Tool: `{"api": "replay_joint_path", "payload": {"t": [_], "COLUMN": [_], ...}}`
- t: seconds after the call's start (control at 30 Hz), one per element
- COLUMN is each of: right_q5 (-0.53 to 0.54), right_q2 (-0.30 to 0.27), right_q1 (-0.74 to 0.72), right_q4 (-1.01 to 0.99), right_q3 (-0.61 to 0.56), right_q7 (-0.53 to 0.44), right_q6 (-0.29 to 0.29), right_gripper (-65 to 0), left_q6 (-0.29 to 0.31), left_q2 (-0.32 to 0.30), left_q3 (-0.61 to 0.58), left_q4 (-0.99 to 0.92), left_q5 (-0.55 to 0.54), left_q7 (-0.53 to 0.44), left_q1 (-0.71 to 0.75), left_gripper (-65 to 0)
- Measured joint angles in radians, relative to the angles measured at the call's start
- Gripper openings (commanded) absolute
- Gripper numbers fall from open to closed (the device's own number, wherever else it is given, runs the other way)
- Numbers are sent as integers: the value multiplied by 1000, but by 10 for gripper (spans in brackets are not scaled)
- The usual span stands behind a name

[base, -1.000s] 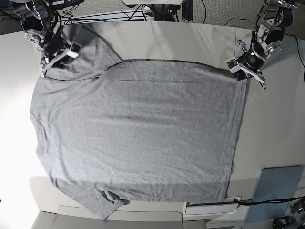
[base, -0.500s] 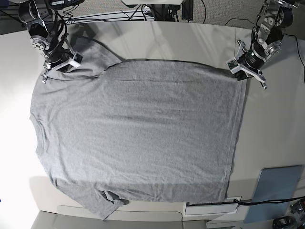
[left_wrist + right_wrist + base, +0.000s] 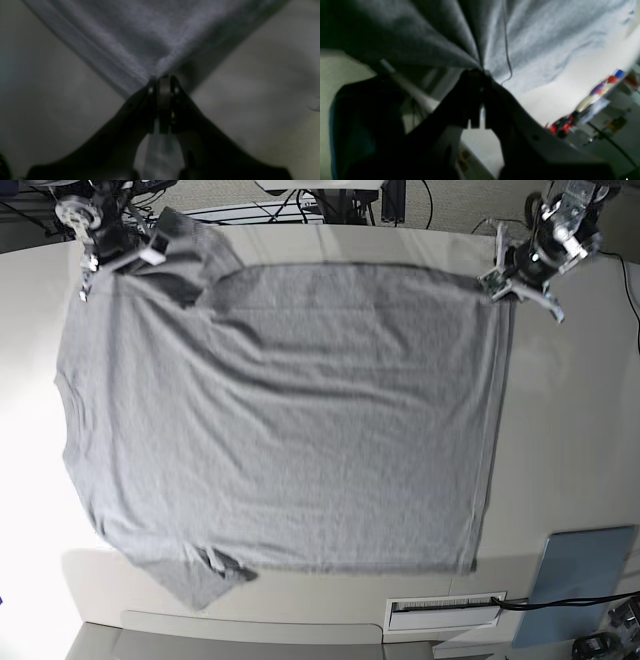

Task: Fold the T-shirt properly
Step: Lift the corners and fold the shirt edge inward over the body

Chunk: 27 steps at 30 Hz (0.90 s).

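Observation:
The heather-grey T-shirt (image 3: 290, 420) lies spread plain side up on the pale table (image 3: 580, 410), its far edge raised. At the far right my left gripper (image 3: 497, 283) is shut on the shirt's hem corner; the left wrist view shows the fabric (image 3: 140, 37) fanning out from the closed left gripper (image 3: 163, 78). At the far left my right gripper (image 3: 125, 258) is shut on the shirt by the far sleeve; in the right wrist view the cloth (image 3: 545, 37) bunches into the right gripper (image 3: 480, 72). The near sleeve (image 3: 205, 580) lies crumpled at the front left.
A bluish-grey flat panel (image 3: 580, 570) lies at the front right, beside a white slotted fitting (image 3: 445, 610) at the table's front edge. Cables run behind the table's far edge. Colourful clutter (image 3: 595, 100) shows beyond the table in the right wrist view.
My right gripper has shut on the shirt near the far sleeve. Both grippers have moved toward the far edge, lifting and stretching the shirt's far side.

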State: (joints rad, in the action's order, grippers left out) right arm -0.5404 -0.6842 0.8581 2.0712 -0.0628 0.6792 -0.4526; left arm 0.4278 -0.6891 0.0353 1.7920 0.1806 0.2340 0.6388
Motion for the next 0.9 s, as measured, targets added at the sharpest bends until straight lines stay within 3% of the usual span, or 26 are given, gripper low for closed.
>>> {"api": "replay_joint_path", "payload": {"t": [0.23,0.5,0.57,0.7,0.9], "right_q5": [1,-11,-52,-162,-180], "right_q2": [-8,-8,-8,-8,-8], "right_q1": [177,314,320,301,185], "right_q4": [72,100,100,100,100], "right_q3": [76,78,78,78,77], "right_q7": [-7,-32,-33,-40,-40], "right_q6": [64,142,164,279,306], "right_gripper": [-650,-650,-650,-650,-650], "left_q6": [20,23,22,-18,-87], "left_q2": [2,2,2,2,2], "left_q3": [135,156,156,156,156], "left_q4": [67,100,111,134,145], "left_q5": [-65,-65,-66,-66,-69], "left_q7": [-14,-15,-14,-7,18], "left_q1": [189,303,301,267,187], "left_gripper": [-650,-650,-650,-650,-650]}}
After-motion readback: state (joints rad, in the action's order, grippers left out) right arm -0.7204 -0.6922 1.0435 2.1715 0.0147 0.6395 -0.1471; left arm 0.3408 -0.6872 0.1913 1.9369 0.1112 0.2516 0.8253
